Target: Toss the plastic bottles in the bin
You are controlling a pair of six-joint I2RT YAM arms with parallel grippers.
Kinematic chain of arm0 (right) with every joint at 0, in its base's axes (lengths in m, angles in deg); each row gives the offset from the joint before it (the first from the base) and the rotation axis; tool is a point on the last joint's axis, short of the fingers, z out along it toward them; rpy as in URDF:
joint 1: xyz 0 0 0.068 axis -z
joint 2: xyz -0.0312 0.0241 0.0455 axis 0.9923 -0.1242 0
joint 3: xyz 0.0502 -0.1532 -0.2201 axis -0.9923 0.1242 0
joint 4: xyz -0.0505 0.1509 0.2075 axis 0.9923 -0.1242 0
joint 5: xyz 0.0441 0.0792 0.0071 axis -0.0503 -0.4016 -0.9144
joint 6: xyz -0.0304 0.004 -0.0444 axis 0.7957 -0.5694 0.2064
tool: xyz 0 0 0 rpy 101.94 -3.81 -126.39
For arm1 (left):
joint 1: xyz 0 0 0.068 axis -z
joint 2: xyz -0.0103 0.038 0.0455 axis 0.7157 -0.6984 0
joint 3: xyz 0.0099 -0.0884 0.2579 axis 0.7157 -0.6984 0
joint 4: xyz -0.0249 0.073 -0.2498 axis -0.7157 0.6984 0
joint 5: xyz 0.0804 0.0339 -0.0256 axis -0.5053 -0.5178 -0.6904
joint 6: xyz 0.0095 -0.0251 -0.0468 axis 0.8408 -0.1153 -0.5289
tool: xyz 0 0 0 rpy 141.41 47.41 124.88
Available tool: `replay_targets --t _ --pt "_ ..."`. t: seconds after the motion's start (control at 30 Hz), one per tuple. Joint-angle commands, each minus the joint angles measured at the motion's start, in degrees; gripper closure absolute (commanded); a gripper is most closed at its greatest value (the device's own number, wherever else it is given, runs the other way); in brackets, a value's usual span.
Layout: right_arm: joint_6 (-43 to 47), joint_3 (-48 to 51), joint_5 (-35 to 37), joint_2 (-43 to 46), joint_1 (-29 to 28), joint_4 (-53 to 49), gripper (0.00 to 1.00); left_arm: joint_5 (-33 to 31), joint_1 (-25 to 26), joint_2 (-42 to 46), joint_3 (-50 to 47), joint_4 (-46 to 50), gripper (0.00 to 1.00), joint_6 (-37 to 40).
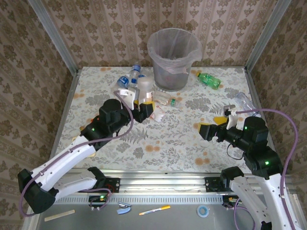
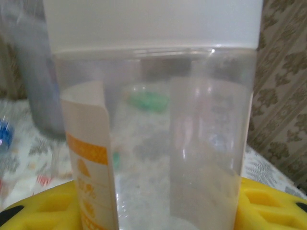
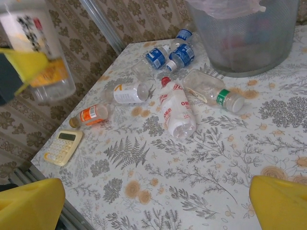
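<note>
**Left gripper holds a bottle beside the bin**

In the top view, centre frame, the left gripper (image 1: 143,102) is clamped on a clear white-capped bottle (image 1: 144,87). It stands upright just left of the bin (image 1: 168,72).

In the left wrist view that bottle looms huge. The white cap is across the top, an orange-printed label runs down the lower left, and yellow fingers (image 2: 268,206) hug it at both bottom corners.

The right gripper (image 1: 214,122) sits in the right half of the top view, high over the table (image 1: 168,143). Its wrist view puts its yellow fingers (image 3: 29,206) in the two bottom corners, spread wide, with nothing but floral tabletop between them.

The bin fills the upper right of that view, and bottles lie scattered to its left:
- three blue-label bottles (image 3: 156,56) at top centre
- a white-label bottle (image 3: 127,92) and an orange-label bottle (image 3: 91,115) further left
- a crushed red-print bottle (image 3: 175,110) at mid-frame
- a green-banded bottle (image 3: 211,88) just below the bin

A calculator (image 3: 62,146) lies at lower left. Back in the top view, a green bottle (image 1: 209,80) lies right of the bin.
</note>
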Motion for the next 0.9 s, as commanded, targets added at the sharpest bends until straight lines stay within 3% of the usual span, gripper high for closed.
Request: replay_targets --t 0.0,0.23,0.63,0.87 --pt "1.70 -2.03 1.16 0.91 -0.41 -0.88 0.00 5.73 -1.40 0.15 2.11 -12.31 0.58 5.48" --pt "2.94 -2.51 2.06 2.56 -0.46 -0.71 0.00 4.21 -3.38 2.13 -1.79 -29.68 0.58 7.35" --pt "3.49 -2.19 2.33 4.21 -0.38 0.69 0.00 6.20 -5.08 -4.79 3.90 -31.23 0.57 6.65" --pt "3.99 -2.91 1.94 4.87 -0.38 -0.07 0.00 11.27 -9.87 -20.79 20.47 -26.37 0.57 2.76"
